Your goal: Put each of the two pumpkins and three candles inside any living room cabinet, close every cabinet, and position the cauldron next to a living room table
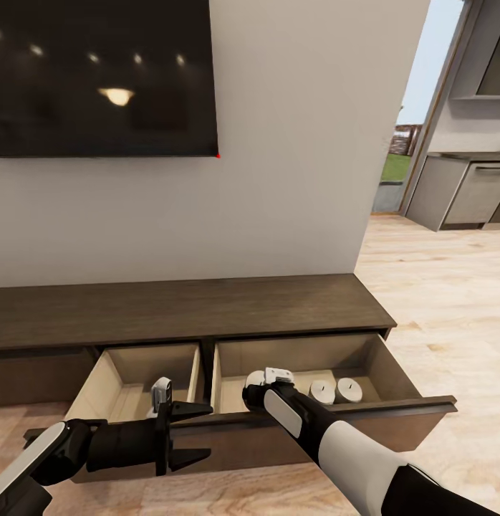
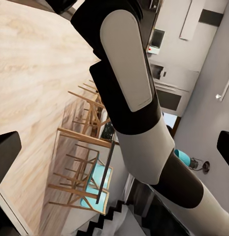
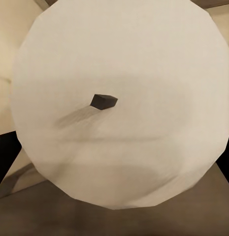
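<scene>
The right gripper (image 1: 258,393) reaches down into the cabinet's (image 1: 207,312) open right drawer (image 1: 393,373), a candle (image 3: 119,103) right between its fingers; I can't tell if they grip it. Two more candles (image 1: 334,390) sit just beside it. The left gripper (image 1: 200,431) hangs open at the drawer front.

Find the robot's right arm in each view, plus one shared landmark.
Head view: right arm lower centre, reaching into the open drawer.
Left wrist view: the arm crosses diagonally, top to lower right.
Right wrist view: its fingertips at the edges, flanking a candle.
Shared: plank floor, head and left wrist views.
</scene>
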Tool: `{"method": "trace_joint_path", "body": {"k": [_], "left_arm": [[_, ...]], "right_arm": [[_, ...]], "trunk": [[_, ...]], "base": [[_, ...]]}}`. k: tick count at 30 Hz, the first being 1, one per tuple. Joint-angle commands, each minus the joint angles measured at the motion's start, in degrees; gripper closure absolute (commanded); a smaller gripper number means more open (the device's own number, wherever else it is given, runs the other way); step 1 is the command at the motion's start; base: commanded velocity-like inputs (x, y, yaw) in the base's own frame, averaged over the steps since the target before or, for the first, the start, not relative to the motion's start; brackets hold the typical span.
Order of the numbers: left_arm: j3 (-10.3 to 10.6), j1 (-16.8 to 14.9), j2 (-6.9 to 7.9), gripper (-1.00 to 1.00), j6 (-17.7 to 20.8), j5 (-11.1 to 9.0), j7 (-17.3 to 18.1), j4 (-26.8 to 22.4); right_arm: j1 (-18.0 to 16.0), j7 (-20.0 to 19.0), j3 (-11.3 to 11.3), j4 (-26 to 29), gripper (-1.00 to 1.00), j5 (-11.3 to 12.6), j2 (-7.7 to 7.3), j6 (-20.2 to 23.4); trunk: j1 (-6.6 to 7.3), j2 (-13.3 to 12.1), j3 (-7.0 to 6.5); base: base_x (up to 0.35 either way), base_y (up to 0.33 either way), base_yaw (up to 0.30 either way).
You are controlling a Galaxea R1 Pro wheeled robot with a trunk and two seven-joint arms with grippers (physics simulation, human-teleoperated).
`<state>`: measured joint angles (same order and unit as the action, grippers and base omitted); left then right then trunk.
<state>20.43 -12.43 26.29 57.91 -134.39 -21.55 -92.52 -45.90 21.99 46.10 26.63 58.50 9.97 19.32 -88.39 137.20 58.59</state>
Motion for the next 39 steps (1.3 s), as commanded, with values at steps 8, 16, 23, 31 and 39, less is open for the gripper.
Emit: {"method": "trace_joint_path", "body": {"k": [8, 16, 23, 31, 39], "left_arm": [[0.1, 0.0, 0.07, -1.00, 0.0, -0.6, -0.5, 0.0], [0.1, 0.0, 0.01, -1.00, 0.0, -0.6, -0.5, 0.0], [0.1, 0.0, 0.00, -1.00, 0.0, -0.6, -0.5, 0.0], [0.1, 0.0, 0.00, -1.00, 0.0, -0.6, -0.5, 0.0], [0.1, 0.0, 0.01, -1.00, 0.0, -0.6, -0.5, 0.0]], "right_arm": [[-0.1, 0.4, 0.4, 0.1, 1.00, 0.4, -0.04, 0.1], [-0.1, 0.4, 0.4, 0.1, 1.00, 0.4, -0.04, 0.1], [-0.1, 0.4, 0.4, 0.1, 1.00, 0.4, -0.04, 0.1], [-0.1, 0.4, 0.4, 0.1, -1.00, 0.4, -0.04, 0.1], [-0.1, 0.4, 0.4, 0.1, -1.00, 0.4, -0.04, 0.1]], "trunk": [[0.01, 0.0, 0.05], [0.01, 0.0, 0.05], [0.01, 0.0, 0.05], [0.01, 0.0, 0.05], [0.01, 0.0, 0.05]], "base": [[0.057, 0.000, 0.000], [0.013, 0.000, 0.000], [0.046, 0.000, 0.000], [0.004, 0.000, 0.000], [0.000, 0.000, 0.000]]}}
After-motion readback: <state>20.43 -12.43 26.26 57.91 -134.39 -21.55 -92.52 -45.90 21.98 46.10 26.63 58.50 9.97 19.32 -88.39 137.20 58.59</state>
